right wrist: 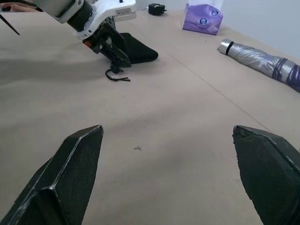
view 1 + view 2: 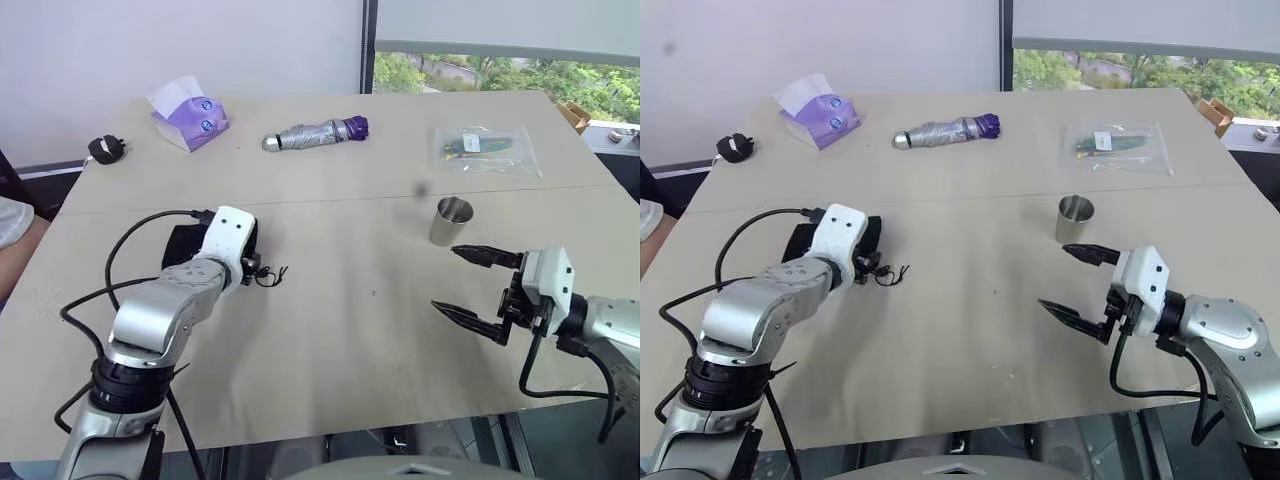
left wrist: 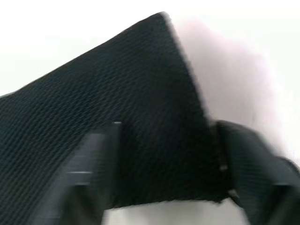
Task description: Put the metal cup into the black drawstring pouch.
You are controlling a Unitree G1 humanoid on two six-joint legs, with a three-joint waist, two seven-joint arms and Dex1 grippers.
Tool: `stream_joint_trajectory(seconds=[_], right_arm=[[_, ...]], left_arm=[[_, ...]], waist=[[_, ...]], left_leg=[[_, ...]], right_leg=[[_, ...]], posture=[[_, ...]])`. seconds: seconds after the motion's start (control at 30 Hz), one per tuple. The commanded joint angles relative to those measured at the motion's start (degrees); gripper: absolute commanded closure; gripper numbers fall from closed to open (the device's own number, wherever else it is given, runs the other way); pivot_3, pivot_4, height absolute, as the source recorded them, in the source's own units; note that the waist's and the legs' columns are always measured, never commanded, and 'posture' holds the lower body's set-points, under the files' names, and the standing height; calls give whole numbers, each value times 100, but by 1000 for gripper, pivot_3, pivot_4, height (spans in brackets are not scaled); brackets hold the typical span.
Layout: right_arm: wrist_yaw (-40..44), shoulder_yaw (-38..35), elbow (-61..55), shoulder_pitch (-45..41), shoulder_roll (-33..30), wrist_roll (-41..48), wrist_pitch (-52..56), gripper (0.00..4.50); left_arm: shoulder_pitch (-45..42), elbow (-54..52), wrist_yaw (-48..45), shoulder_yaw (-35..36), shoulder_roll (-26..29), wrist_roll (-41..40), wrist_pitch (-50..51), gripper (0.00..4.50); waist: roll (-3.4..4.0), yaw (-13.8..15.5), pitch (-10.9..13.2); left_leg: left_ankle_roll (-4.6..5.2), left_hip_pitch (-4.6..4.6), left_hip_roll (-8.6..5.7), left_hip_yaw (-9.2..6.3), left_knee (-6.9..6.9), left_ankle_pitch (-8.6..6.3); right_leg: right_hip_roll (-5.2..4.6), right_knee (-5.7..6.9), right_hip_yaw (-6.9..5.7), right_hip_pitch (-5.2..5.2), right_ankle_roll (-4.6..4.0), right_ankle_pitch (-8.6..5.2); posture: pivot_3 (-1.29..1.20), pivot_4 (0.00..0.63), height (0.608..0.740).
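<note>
On the left half of the surface, the black drawstring pouch lies flat beneath the left gripper, whose fingers straddle the fabric with the pouch's mesh between them, narrowed partway; whether they actually pinch the cloth cannot be told. The pouch's thin black cord trails out on the surface just beside the gripper, toward the middle. On the right half, the metal cup stands upright, just beyond the right gripper, which hovers with its jaws spread wide, holding nothing and pointing toward the left side; its upper fingertip lies close to the cup's base but apart from it. The cup and the pouch are well apart, with bare surface between them and nothing standing in that stretch. Along the far edge lie, from left to right: a black plug adapter near the far left corner, a purple tissue pack, a silver-and-purple folded umbrella near the middle, and a clear plastic bag with small items toward the far right corner. All these sit well behind both grippers. The near half of the surface, from its centre to the near edge, is open room.
</note>
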Motion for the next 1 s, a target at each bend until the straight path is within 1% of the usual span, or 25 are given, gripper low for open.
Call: stream_joint_trajectory(seconds=[0.03, 0.07, 0.1, 0.13, 0.2, 0.23, 0.27, 0.3, 0.4, 0.53, 0.57, 0.63, 0.7, 0.73, 0.77, 0.8, 0.9, 1.0], right_arm=[[-305, -181, -310, 37, 45, 62, 138, 0], [-380, -204, -346, 46, 61, 76, 181, 0], [-536, -225, -393, 41, 77, 15, 243, 0], [-663, -249, -441, 15, 102, 27, 323, 0], [-931, -341, -580, -97, 127, 241, 618, 0], [-1047, -354, -661, -178, 94, 319, 798, 0], [-1288, -360, -795, -290, -16, 205, 1080, 0], [-1439, -372, -867, -411, -93, 213, 1327, 0], [-1402, -452, -879, -698, -176, 533, 1557, 0], [-1323, -526, -779, -790, -183, 580, 1535, 0], [-1239, -534, -715, -752, -201, 563, 1477, 0], [-1067, -493, -580, -644, -245, 396, 1278, 0], [-989, -440, -487, -566, -215, 259, 1097, 0], [-936, -417, -484, -525, -195, 258, 1048, 0], [-871, -385, -503, -474, -195, 244, 996, 0], [-799, -359, -524, -427, -210, 223, 943, 0], [-434, -279, -643, -146, -291, 37, 542, 0], [-171, -257, -656, 63, -322, -31, 307, 0]], left_arm=[[-22, 435, -866, 427, 145, -92, -788, 3616], [-37, 577, -1137, 554, 190, -193, -907, 4194], [-69, 772, -1609, 775, 251, -416, -1119, 4466], [-92, 919, -2114, 998, 299, -694, -1271, 4466], [-217, 1294, -3098, 1534, 407, -1500, -1021, 4466], [-251, 1461, -3490, 1680, 504, -1767, -886, 4466], [-280, 1641, -3888, 1805, 581, -2028, -783, 4466], [-289, 1728, -4080, 1823, 667, -2108, -741, 4466], [-335, 1827, -4283, 1851, 668, -2209, -805, 4466], [-332, 1710, -4316, 1726, 645, -2129, -909, 4466], [-312, 1672, -4301, 1641, 651, -2050, -954, 4466], [-160, 1535, -4313, 1257, 755, -1537, -1480, 4466], [-79, 1519, -4349, 1078, 797, -1347, -1630, 4466], [-39, 1489, -4346, 1003, 812, -1212, -1794, 3950], [-1, 1457, -4332, 943, 828, -1078, -1949, 3942], [26, 1430, -4309, 893, 837, -940, -2116, 3732], [128, 1352, -4172, 687, 886, -406, -2673, 2345], [185, 1278, -4078, 499, 883, -16, -3015, 2345]], waist=[[0, 2, 0], [0, 1, 0], [0, 1, 0], [0, 0, 0], [0, 0, 1], [0, 1, 1], [1, 0, 1], [2, -6, 2], [-1, -14, 2], [-2, 17, 2], [-2, 17, 2], [-2, 24, 2], [-2, 32, 2], [-2, 33, 2], [-2, 35, 2], [-2, 37, 2], [-2, 67, 3], [-2, 84, 3]], left_leg=[[0, -1, 1, 0, 0, 0], [0, -2, 0, 0, 0, 0], [0, -4, 0, 1, 0, 0], [0, -6, 0, 1, 0, 0], [0, -17, 1, 1, -1, 0], [0, -21, 1, -1, 0, 0], [0, -25, 0, -1, 0, 0], [0, -25, 0, 0, 1, 0], [0, -25, -1, 2, 1, 0], [0, -27, -1, -7, 0, 0], [0, -32, -1, -8, 0, 0], [1, -37, -1, -7, 0, 0], [1, -42, -2, -5, 0, -1], [2, -47, -2, -4, 1, -1], [2, -48, -2, -4, 1, -1], [2, -56, -2, -5, 1, -1], [2, -59, 0, -9, 0, -1], [2, -66, 1, -8, 0, -1]], right_leg=[[-1, 0, 0, 0, 0, 0], [-3, -2, -1, -1, 0, 0], [-4, -1, -2, -3, 0, 0], [-4, -2, -2, -4, 0, 0], [-5, -2, -6, -15, 0, 0], [-6, -3, -9, -17, 0, 0], [-6, -7, -10, -17, 0, 0], [-6, -7, -9, -18, 0, 0], [-7, -9, -8, -20, 1, -1], [-5, -10, -13, -17, 1, -1], [-4, -15, -13, -18, 1, -1], [-5, -20, -13, -19, 2, 0], [-5, -29, -11, -19, 1, 0], [-6, -32, -11, -22, 2, 0], [-6, -32, -10, -24, 2, 0], [-6, -32, -11, -33, 2, 1], [-3, -32, -16, -35, 2, 1], [-3, -32, -15, -42, 2, 1]], posture=[[0, 150, 740], [0, 150, 740], [0, 150, 740], [0, 150, 740], [0, 150, 740], [0, 150, 740], [0, 150, 740], [0, 150, 740], [0, 150, 740], [0, 150, 740], [0, 150, 740], [0, 150, 740], [0, 150, 740], [0, 150, 740], [0, 150, 740], [0, 150, 740], [0, 150, 740], [0, 150, 740]])
